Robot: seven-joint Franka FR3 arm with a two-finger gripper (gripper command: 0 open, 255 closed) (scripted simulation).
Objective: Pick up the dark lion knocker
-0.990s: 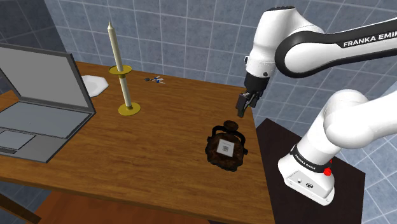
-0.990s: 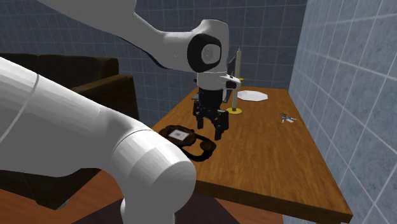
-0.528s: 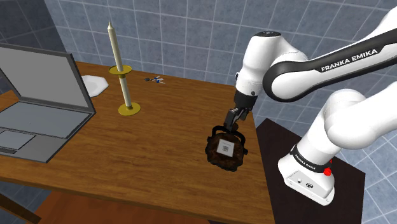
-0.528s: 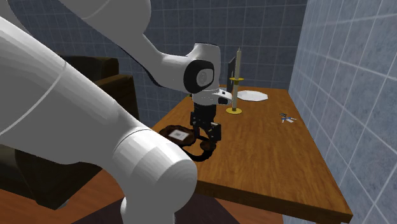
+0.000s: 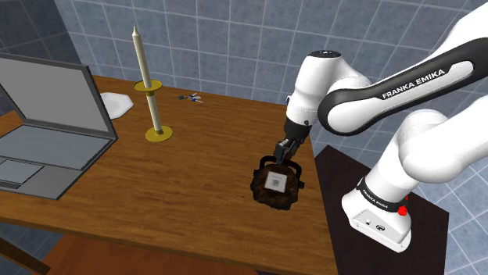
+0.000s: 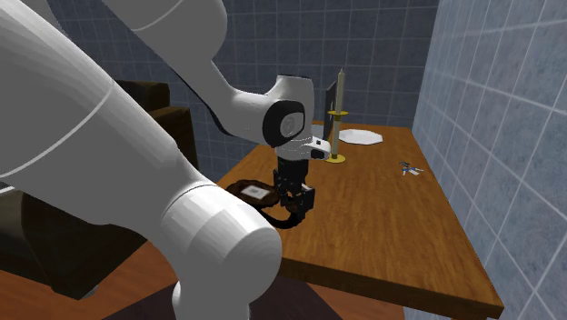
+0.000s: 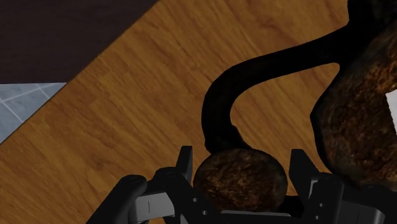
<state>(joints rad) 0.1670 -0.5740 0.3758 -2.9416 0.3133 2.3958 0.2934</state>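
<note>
The dark lion knocker (image 5: 274, 187) lies flat near the edge of the wooden table (image 5: 195, 180), a rusty brown lump with a white tag and a black ring. My black gripper (image 5: 282, 155) has come down on the end of the knocker that points toward the wall. In the wrist view my gripper (image 7: 242, 160) is closed on the knocker's brown knob (image 7: 239, 181), and the fingers touch it on both sides. The black ring (image 7: 254, 70) curves away from the knob toward the lion body (image 7: 362, 114). The second exterior view has the gripper (image 6: 293, 202) low over the knocker (image 6: 257, 193).
A grey laptop (image 5: 39, 133) stands open at the shoulder view's left. A tall candle in a yellow holder (image 5: 152, 94), a white dish (image 5: 116, 103) and a small metal piece (image 5: 190, 98) sit toward the tiled wall. The dark stand (image 5: 352, 183) adjoins the table edge beside the knocker.
The arm has dropped from well above the table down to the knocker. The fingers now grip its knob from both sides. The knocker has not moved.
</note>
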